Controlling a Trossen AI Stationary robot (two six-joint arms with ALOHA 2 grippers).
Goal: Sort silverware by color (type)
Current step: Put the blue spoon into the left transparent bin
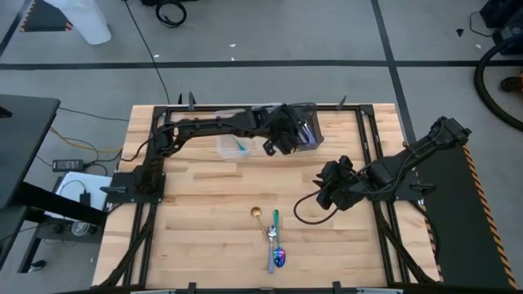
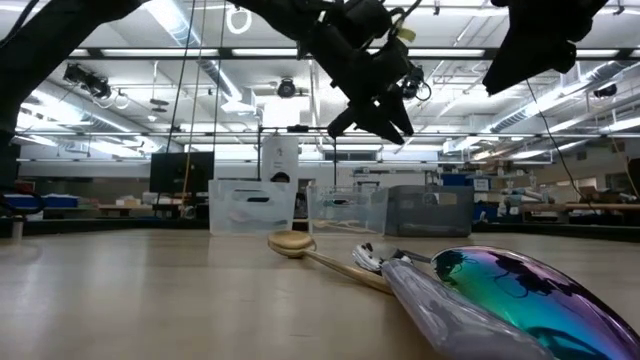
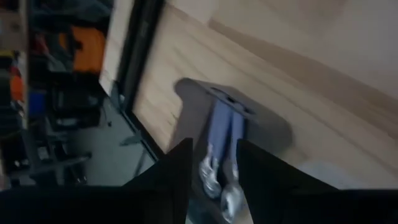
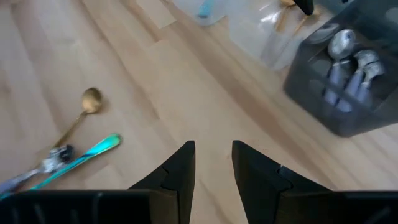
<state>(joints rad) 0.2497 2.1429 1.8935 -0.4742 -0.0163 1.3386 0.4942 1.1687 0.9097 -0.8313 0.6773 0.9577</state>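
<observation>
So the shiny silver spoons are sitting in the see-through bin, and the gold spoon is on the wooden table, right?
Not quite. The shiny silver spoons sit in the dark grey plastic bin, as the right wrist view shows. The gold spoon does lie on the wooden table.

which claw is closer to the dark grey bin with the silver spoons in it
Left. The left claw hangs right beside the dark grey rectangular bin at the table's far edge; the right claw is out over bare wood, nearer the middle, clearly farther off.

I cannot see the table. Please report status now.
Left gripper open above dark grey bin, empty. Right gripper open, empty. Gold spoon, iridescent spoon unsorted. Nothing blocking.
</observation>
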